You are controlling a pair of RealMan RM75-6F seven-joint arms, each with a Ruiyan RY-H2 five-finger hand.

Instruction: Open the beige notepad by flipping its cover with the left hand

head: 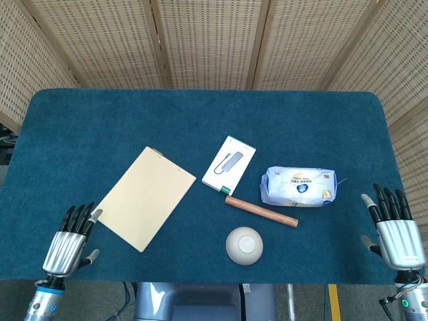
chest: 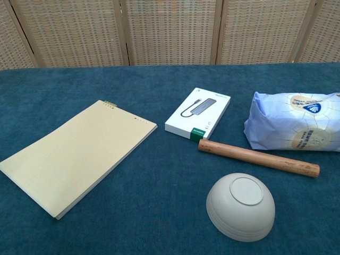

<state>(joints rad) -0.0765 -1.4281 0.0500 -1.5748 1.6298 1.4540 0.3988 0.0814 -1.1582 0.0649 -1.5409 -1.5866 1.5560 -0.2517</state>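
Note:
The beige notepad [head: 144,198] lies flat and closed on the blue table, turned at an angle, left of centre; the chest view shows the notepad [chest: 77,154] with its binding at the far end. My left hand [head: 69,242] hovers at the table's near left edge, fingers straight and apart, holding nothing, its fingertips just short of the notepad's near left corner. My right hand [head: 394,229] stands at the near right edge, fingers spread and empty. Neither hand appears in the chest view.
A white box [head: 229,164] lies right of the notepad, with a wooden rolling pin [head: 261,210] below it. An upturned pale bowl [head: 244,245] sits near the front edge. A blue-white packet [head: 298,186] lies at the right. Wicker screens stand behind the table.

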